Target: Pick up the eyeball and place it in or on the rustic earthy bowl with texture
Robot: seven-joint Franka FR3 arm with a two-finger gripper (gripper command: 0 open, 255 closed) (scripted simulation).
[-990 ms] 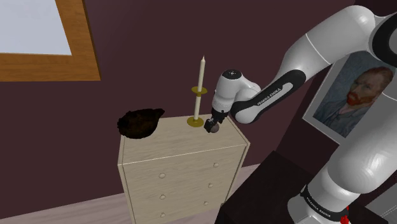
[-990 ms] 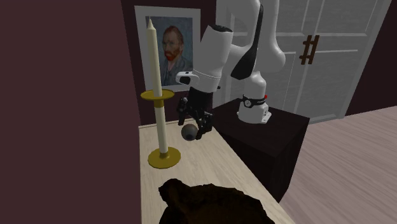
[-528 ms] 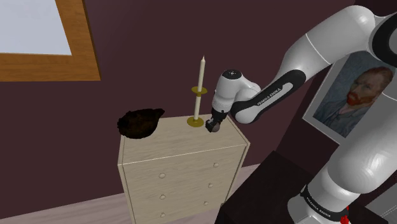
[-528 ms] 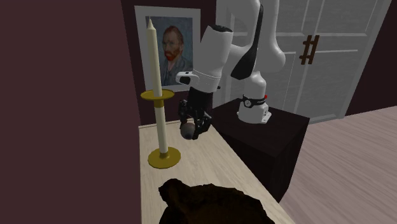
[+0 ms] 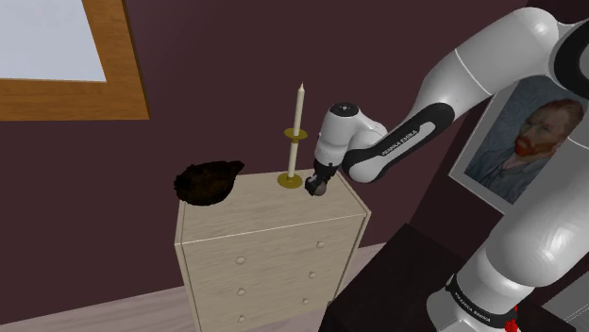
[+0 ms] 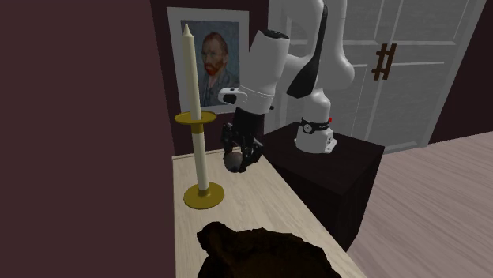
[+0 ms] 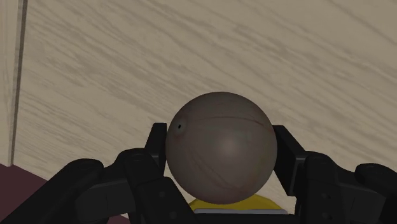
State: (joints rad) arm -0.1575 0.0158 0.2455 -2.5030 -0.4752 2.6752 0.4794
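- Clamped on the eyeball (image 7: pixel 221 149) with the gripper (image 7: pixel 221 137), one black finger pressed against each side.
- Held over the pale wooden dresser (image 5: pixel 274 236), toward the end of its top nearest the arm (touching the wood or just clear of it: cannot tell).
- Near the tall candle (image 6: pixel 192 95) in its yellow holder, on the second exterior view's right of it.
- Well apart from the dark, rough bowl (image 5: pixel 208 182), set at the dresser's other end.
- Grey-brown, with a small dark pupil turned toward one finger.
- Backed by a maroon wall hung with a portrait (image 6: pixel 212 63).
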